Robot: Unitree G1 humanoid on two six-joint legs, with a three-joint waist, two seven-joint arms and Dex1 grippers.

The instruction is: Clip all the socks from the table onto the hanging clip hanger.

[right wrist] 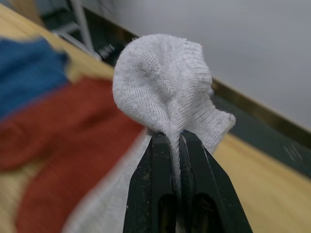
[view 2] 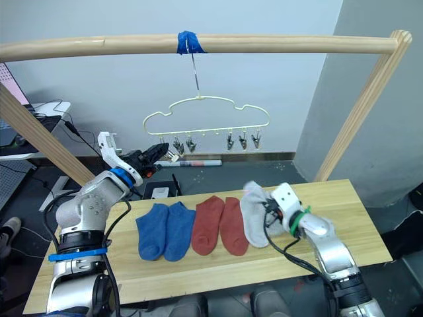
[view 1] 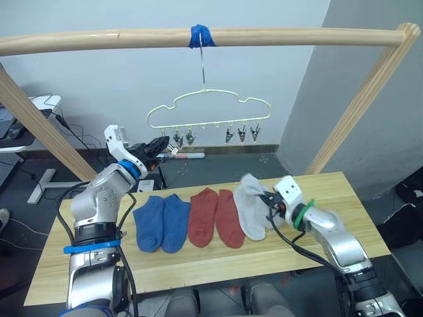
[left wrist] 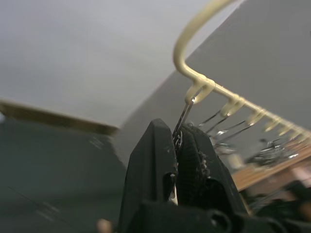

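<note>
The cream wire clip hanger [view 1: 211, 124] hangs by its hook from the rail, with several metal clips along its lower bar. My left gripper [view 1: 160, 146] is raised to the hanger's left end and is shut on the leftmost clip [left wrist: 181, 127]. On the pale wooden table [view 1: 350, 211] lie a blue pair of socks [view 1: 160, 221], a red pair [view 1: 215, 216] and grey socks [view 1: 251, 211]. My right gripper [right wrist: 176, 141] is shut on the cuff of a grey sock [right wrist: 163, 85], which is bunched up and lifted at the row's right end.
A thick wooden rail [view 1: 277, 36] with blue tape [view 1: 201, 35] spans overhead on slanted posts [view 1: 360, 105]. Bare tabletop lies right of the socks and along the front edge. A desk with cables [view 1: 39, 109] stands at the far left behind the table.
</note>
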